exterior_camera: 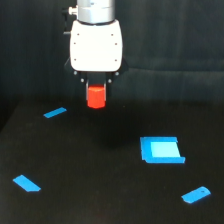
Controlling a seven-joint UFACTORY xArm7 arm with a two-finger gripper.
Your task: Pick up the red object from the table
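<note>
The end effector [96, 90] is clamped on the red object [96, 96] and holds it in the air, well clear of the black bench [100, 190] — the pick looks done. Next, I'd say, simply a steady hold — no slip.
</note>
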